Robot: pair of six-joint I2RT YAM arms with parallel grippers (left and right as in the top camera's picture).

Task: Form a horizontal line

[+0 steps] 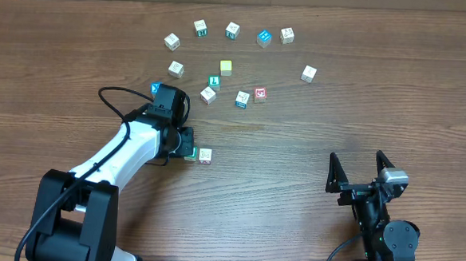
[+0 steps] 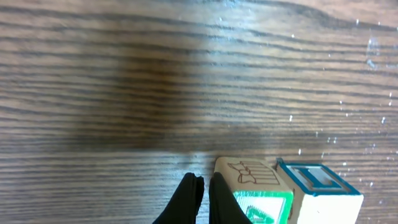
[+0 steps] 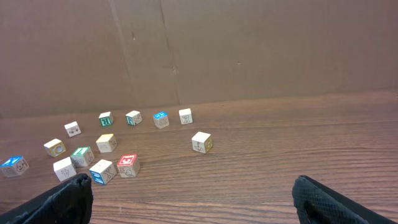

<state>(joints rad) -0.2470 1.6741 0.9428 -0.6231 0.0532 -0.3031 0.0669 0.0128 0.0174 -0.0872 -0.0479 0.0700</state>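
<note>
A green-framed cube (image 1: 190, 153) and a white cube (image 1: 205, 155) stand side by side in a short row on the table. My left gripper (image 1: 185, 143) is shut on nothing, just left of the green-framed cube (image 2: 256, 194). In the left wrist view one of its fingers (image 2: 221, 200) rests against that cube's side, and the neighbour cube (image 2: 320, 190) touches the cube's other side. The green "L" cube (image 1: 214, 81) and the red-faced cube (image 1: 260, 93) lie farther back. My right gripper (image 1: 362, 171) is open and empty at the front right, with the green "L" cube (image 3: 81, 155) and red-faced cube (image 3: 127, 165) far ahead.
A blue "X" cube (image 1: 242, 99), a yellow cube (image 1: 226, 67) and a white cube (image 1: 208, 95) lie near the "L" cube. Several more cubes form an arc at the back, from one at the left (image 1: 171, 41) to one at the right (image 1: 309, 73).
</note>
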